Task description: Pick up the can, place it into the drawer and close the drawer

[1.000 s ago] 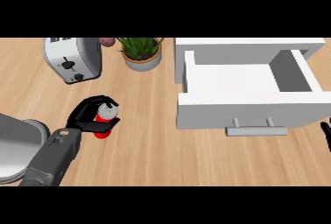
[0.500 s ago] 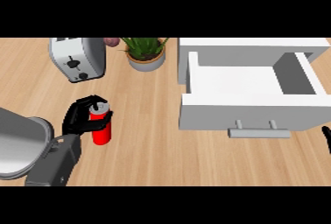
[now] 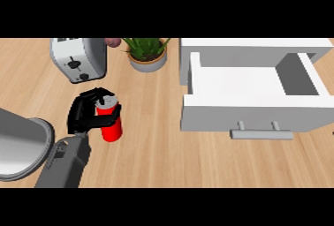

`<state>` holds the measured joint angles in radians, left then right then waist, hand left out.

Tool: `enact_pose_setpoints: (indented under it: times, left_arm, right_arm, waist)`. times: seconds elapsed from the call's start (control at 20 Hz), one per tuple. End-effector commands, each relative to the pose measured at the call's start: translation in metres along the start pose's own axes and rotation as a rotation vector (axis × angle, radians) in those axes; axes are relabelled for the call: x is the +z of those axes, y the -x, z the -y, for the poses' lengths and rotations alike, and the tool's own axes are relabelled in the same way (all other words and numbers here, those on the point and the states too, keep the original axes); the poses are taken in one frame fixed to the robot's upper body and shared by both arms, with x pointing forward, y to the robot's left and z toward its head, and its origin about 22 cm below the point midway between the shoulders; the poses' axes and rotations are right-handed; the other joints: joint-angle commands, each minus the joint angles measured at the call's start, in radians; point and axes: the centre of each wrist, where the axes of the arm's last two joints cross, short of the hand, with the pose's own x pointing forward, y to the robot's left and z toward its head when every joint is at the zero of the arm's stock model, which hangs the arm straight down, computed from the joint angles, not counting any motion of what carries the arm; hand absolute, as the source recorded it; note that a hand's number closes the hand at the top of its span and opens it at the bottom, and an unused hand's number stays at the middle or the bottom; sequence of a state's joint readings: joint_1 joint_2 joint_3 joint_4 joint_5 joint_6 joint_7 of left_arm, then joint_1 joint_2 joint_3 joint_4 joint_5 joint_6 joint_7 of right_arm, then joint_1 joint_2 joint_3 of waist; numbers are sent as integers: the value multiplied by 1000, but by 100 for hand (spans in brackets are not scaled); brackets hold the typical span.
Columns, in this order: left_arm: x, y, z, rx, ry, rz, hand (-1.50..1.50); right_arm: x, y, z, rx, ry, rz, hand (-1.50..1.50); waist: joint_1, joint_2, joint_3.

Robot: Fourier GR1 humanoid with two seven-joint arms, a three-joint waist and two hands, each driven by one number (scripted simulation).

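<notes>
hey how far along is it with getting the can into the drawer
Early stage. Done: the left hand has its fingers curled round the red can. In hand: the grasp itself; whether the can is off the wooden counter is unclear. Left: carry it right into the open white drawer, release it, then push the drawer shut.

The wooden tabletop (image 3: 163,154) carries a toaster (image 3: 79,59), a potted plant (image 3: 147,55), a red can (image 3: 110,121) (upright) and — at right — an open white drawer (image 3: 251,90).

can (image 3: 111,126) left of drawer (image 3: 251,86), toaster (image 3: 79,59) behind
</notes>
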<state>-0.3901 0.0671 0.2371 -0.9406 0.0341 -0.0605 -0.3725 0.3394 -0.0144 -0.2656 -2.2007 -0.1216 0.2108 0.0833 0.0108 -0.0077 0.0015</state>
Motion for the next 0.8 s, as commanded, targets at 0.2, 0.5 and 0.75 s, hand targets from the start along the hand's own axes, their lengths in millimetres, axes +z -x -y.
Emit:
enact_pose_setpoints:
  times: [0.2, 0.5, 0.75]
  left_arm:
    - [-16, -91, 46, -32, 61, 76, 150]
    - [-23, -128, 109, -34, 131, 73, 150]
    - [-32, -167, 149, -50, 149, 98, 150]
  right_arm:
    - [5, 0, -10, -1, 1, 23, -150]
    - [-11, 2, 4, 2, 13, 1, -150]
    - [-16, 2, 2, -3, 3, 22, -150]
  waist:
    - [-5, 1, 0]
    - [-13, 5, -1]
    - [-17, 6, -1]
